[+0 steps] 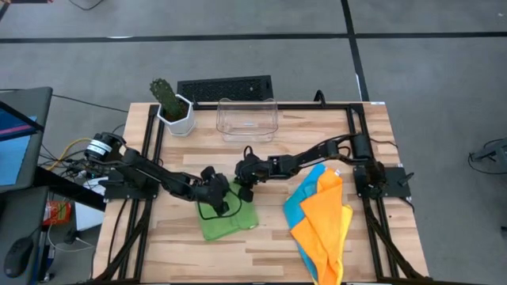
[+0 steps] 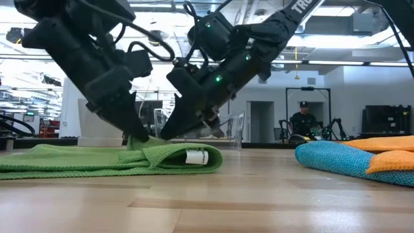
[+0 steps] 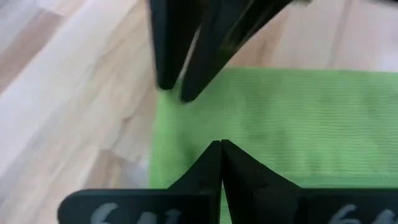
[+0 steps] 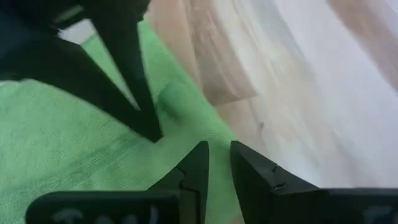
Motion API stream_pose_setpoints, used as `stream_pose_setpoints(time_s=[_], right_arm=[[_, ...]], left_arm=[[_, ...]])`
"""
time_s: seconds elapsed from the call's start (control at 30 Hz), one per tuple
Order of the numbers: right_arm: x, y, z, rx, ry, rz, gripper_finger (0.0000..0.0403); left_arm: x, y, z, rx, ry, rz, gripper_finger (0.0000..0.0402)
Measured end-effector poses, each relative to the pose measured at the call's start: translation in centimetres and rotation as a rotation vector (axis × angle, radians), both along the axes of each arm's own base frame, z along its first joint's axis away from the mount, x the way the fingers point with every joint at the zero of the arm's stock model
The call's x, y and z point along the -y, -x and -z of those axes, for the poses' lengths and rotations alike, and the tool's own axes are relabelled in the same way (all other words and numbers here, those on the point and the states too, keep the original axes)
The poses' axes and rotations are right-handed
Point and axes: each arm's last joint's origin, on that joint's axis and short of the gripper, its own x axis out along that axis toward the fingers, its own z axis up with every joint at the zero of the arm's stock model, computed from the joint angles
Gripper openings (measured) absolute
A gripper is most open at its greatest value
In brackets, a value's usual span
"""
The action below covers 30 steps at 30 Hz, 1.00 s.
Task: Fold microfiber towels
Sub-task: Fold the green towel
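Lying on the desk, the green towel is pinched by the closed left pincer; the right pincer, slightly parted, is held at its edge.

Free room and obstacles on the table. Centre: both arms converge over the green towel, the left gripper and right gripper tips close together at its far edge, leaving no passage between them. Right: a heap of blue towel and orange towel fills the right part down to the near edge. Far edge: a clear plastic bin stands at centre and a potted cactus at far left. Open wood lies along the near edge below the green towel, in the strip between that towel and the heap, and near left.
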Motion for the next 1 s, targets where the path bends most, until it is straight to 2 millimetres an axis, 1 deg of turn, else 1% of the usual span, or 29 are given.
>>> stream_pose_setpoints(time_s=[0.13,0.27,0.37,0.5,0.63,0.73,0.77,0.83,1.0], right_arm=[[-0.3,0.2,-1.2,0.017,-0.023,0.01,0.0091],[-2.1,0.4,-1.1,0.014,-0.045,-0.011,0.0091],[-3.9,1.2,-0.2,0.008,-0.059,-0.043,0.0091],[-5.5,2.2,0.9,0.021,-0.073,-0.073,0.0091],[-6.5,3.2,1.9,0.005,-0.056,-0.079,0.0091],[-6.6,3.3,2.4,-0.01,-0.037,-0.068,0.0091],[-6.5,3.3,2.4,-0.007,-0.037,-0.066,0.0091],[-6.3,3.2,2.4,-0.003,-0.033,-0.059,0.0091],[-6.1,3.2,2.5,-0.008,-0.027,-0.056,0.0091]], left_arm=[[0.0,0.1,0.1,-0.002,0.007,-0.019,0.0],[-0.1,0.3,0.4,0.002,0.021,-0.036,0.0],[-0.1,0.8,0.8,-0.002,0.044,-0.064,0.0],[0.1,1.1,1.0,-0.006,0.047,-0.062,0.0],[0.0,1.2,1.1,-0.012,0.045,-0.062,0.0],[0.1,1.1,1.0,-0.003,0.048,-0.061,0.0],[0.1,1.1,0.8,0.007,0.053,-0.061,0.0],[0.2,0.8,-0.4,0.049,0.073,-0.057,0.0],[0.3,0.4,-4.6,0.18,0.084,-0.044,0.0]])
